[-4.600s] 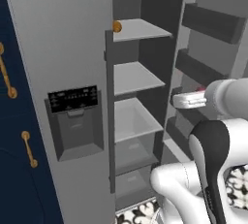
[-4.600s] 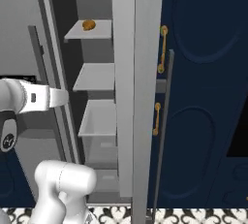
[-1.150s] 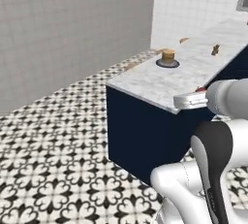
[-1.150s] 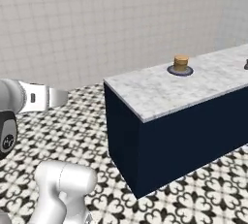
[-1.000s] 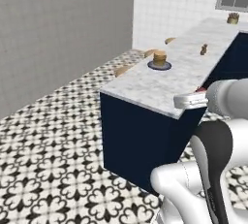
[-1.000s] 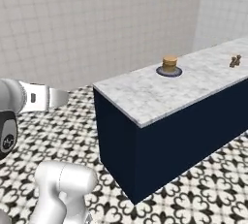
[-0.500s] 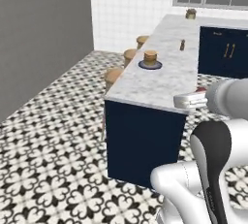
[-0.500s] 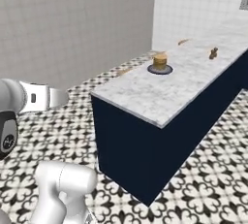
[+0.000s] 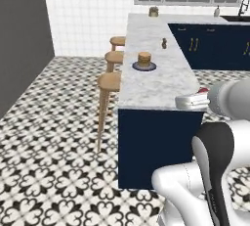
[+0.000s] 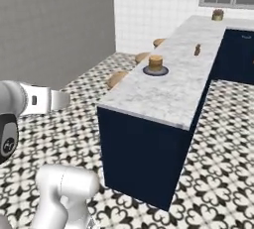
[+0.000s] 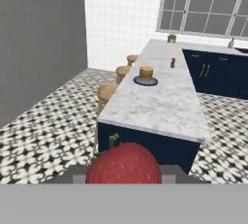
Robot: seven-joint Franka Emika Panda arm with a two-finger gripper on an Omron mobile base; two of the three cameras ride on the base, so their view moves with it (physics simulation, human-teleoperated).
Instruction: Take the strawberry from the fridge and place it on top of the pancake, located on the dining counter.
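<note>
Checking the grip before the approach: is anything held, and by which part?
The small red strawberry sits between the jaws; the exact part gripped is hidden.

I am in a home kitchen. Ahead of my hand runs a long white-grey marble-topped counter with a navy base [image 11: 160, 106], round wooden stools [image 9: 110, 81] tucked along its left side. On its top, well ahead of me, a stack of tan pancakes sits on a small dark plate [image 11: 146, 76]. Black-and-white patterned floor tiles [image 9: 49, 137] spread below me; further ahead are a white tiled wall [image 11: 121, 14], a grid-paned window [image 11: 208, 9] and navy cabinets with brass handles [image 9: 215, 44].
</note>
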